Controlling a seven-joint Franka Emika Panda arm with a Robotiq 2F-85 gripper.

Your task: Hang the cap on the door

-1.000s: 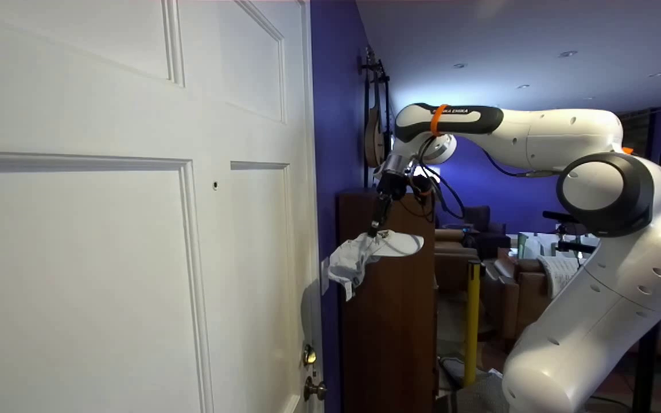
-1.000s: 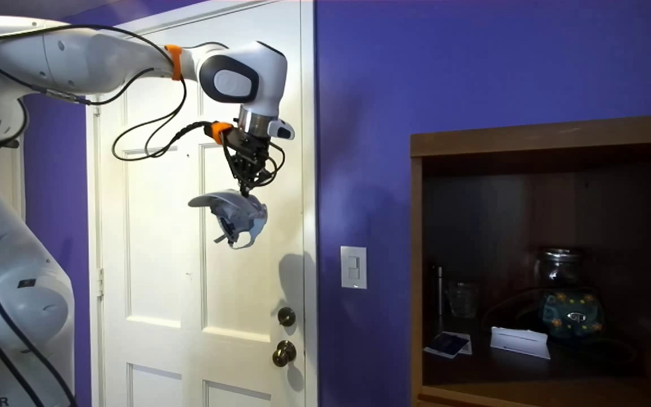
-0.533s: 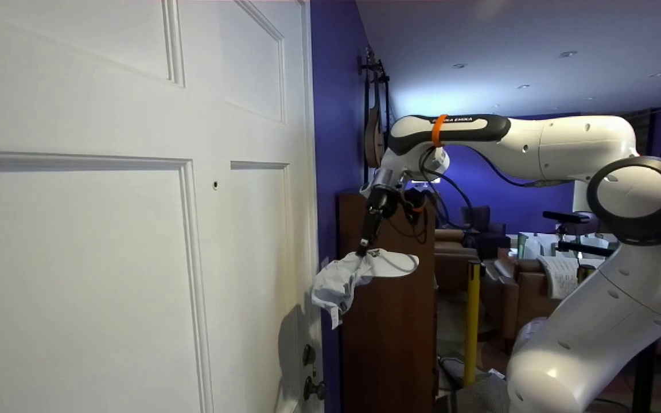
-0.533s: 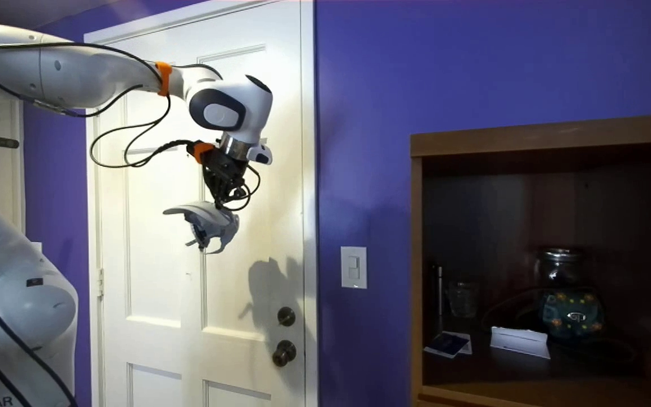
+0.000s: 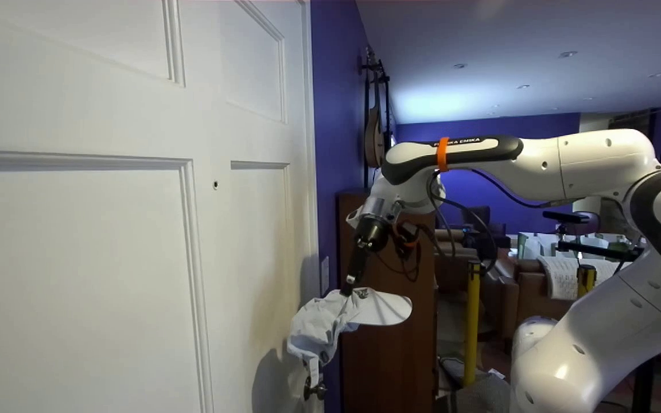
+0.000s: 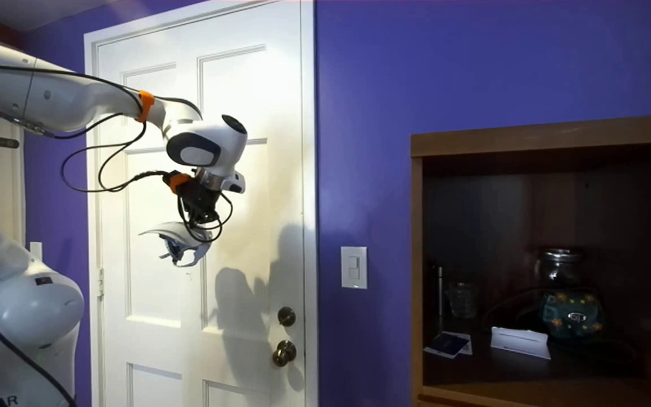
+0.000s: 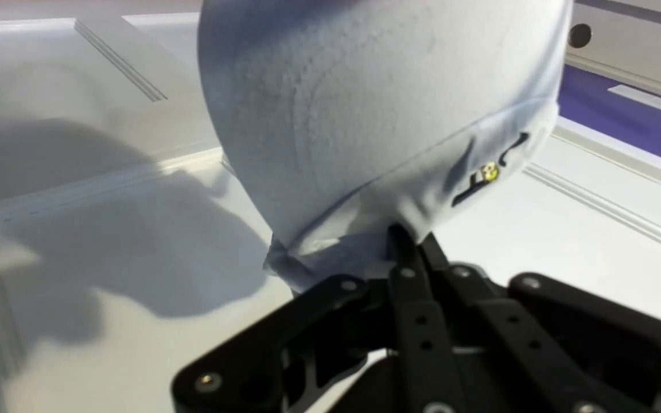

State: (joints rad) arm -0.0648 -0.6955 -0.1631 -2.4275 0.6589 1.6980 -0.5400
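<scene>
The pale grey-white cap [image 5: 322,324] hangs from my gripper [image 5: 346,290], with its brim pointing away from the door [image 5: 78,275]. In the wrist view the gripper [image 7: 419,238] is shut on the cloth at the base of the brim, near a dark and yellow emblem on the cap [image 7: 365,103]. The cap [image 6: 181,234] also shows in an exterior view, in front of the white panelled door [image 6: 153,243]. The door knob [image 6: 284,353] is lower and to the right there. In an exterior view the cap's strap overlaps the knob [image 5: 314,391]; contact cannot be told.
A round lock [image 6: 286,316] sits above the knob. A light switch [image 6: 354,267] is on the purple wall [image 6: 370,85]. A wooden cabinet [image 6: 417,254] stands right of it. A yellow post [image 5: 472,327] stands behind. Loose cables [image 6: 77,189] hang from the arm.
The gripper has moved down with the cap and toward the door, and leftward in both exterior views. Its shadow on the door has grown and moved left. The grip is unchanged.
</scene>
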